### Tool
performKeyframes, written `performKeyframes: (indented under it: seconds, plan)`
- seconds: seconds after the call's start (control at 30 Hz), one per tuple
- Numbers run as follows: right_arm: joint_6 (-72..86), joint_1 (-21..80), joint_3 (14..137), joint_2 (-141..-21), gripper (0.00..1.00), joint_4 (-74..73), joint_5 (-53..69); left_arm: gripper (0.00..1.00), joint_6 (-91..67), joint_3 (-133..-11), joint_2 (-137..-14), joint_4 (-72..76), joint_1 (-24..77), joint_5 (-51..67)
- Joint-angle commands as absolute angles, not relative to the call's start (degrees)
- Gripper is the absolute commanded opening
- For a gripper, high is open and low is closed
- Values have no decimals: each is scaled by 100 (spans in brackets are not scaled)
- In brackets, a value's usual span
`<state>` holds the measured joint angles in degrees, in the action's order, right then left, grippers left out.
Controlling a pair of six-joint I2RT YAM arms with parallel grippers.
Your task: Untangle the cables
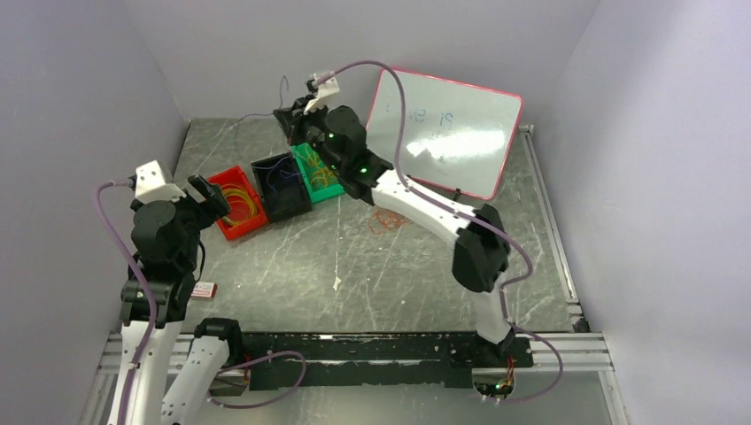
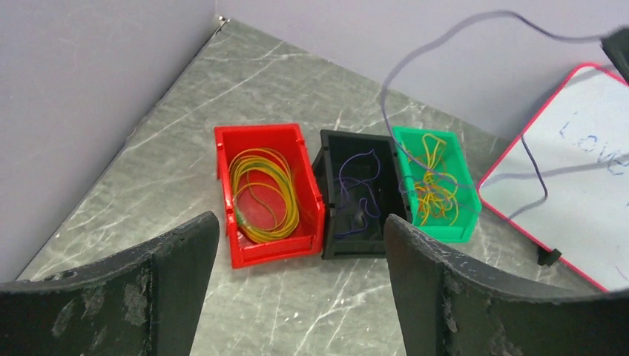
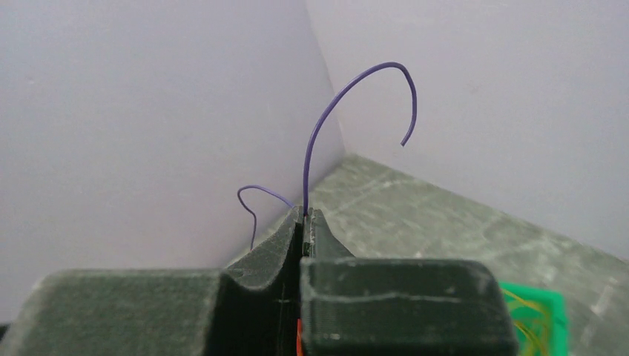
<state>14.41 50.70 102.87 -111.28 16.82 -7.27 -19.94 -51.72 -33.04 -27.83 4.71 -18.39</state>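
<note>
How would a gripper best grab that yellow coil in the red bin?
Probably from straight above, since the walls of the red bin block the sides. Pinch across one side of the yellow coil, where its strands run bundled together.

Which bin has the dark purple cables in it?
The black bin, middle of the three. The red bin left of it holds yellow cables; the green bin, an orange-yellow tangle.

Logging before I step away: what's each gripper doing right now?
Left gripper: open, holding nothing.
Right gripper: shut on a purple cable.
</note>
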Motion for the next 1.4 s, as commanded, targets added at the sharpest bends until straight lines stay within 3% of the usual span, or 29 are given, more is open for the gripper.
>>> performKeyframes:
  seconds: [0.0, 0.23, 0.63, 1.37]
  plan:
    - [1583, 5090, 10995, -12207, 0, 2761, -297, 86, -2048, -5063, -3226, -3100, 492, -2017]
    - [1497, 5105, 11478, -13343, 0, 3591, -821, 87, -1916, -5167, -3231, -3246, 492, -2046]
    - [1198, 5071, 10642, -13106, 0, 3914, -2079, 87, -1738, -5071, -3296, -3114, 492, -1868]
    - [184, 5389, 11543, -13882, 0, 2130, -2812, 86, -1793, -5172, -3708, -3027, 492, -1298]
